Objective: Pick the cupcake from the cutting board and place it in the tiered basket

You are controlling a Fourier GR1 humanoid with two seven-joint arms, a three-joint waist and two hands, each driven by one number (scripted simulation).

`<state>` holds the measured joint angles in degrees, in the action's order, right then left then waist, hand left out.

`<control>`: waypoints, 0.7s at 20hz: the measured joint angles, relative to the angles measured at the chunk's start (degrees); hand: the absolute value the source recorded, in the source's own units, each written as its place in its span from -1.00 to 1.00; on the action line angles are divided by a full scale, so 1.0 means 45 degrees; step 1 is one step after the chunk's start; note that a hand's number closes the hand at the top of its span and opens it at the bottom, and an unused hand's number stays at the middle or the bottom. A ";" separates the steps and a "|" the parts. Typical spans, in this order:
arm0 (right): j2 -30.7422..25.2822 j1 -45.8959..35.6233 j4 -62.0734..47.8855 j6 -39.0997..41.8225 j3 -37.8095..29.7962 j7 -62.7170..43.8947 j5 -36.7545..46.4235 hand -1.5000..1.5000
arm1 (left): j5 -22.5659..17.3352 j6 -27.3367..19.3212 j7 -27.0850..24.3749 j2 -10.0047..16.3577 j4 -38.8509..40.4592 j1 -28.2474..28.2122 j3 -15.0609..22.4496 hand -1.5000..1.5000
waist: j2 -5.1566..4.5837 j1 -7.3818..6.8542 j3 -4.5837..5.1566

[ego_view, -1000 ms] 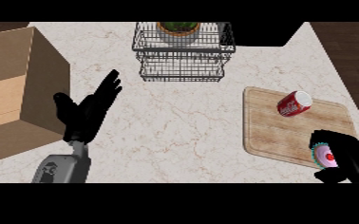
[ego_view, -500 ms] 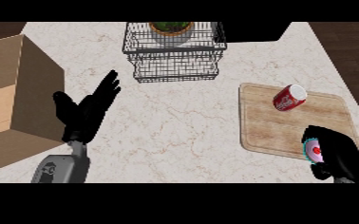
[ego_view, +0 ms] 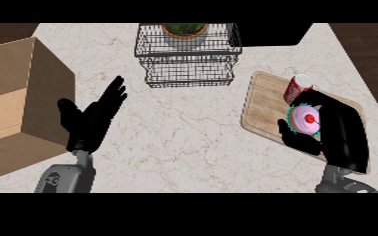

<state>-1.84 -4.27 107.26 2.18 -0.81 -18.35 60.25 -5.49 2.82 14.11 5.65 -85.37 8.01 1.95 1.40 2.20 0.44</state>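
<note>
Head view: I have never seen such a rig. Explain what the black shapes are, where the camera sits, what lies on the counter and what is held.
The camera sits at the robot's head, looking steeply down at a marble counter. The black shapes are its hands on grey forearms. The left robot hand rests open at the left, holding nothing. The right robot hand is curled round a pink cupcake over the cutting board, which also bears a red can. At the back stands a wire tiered basket with a potted plant in it. A cardboard box sits at the left edge.
</note>
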 measured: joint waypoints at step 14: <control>0.0361 -0.8414 0.2293 0.4977 0.2226 -0.8532 0.0410 1.00 | -0.0057 0.0164 0.0358 -0.0123 -0.0145 0.0509 0.0170 0.00 | -0.0246 -0.0656 -0.0051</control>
<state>-0.22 -42.13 117.59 24.57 9.21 -56.74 62.10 -5.75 3.56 15.72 5.10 -86.02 10.30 2.71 0.29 -0.75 0.21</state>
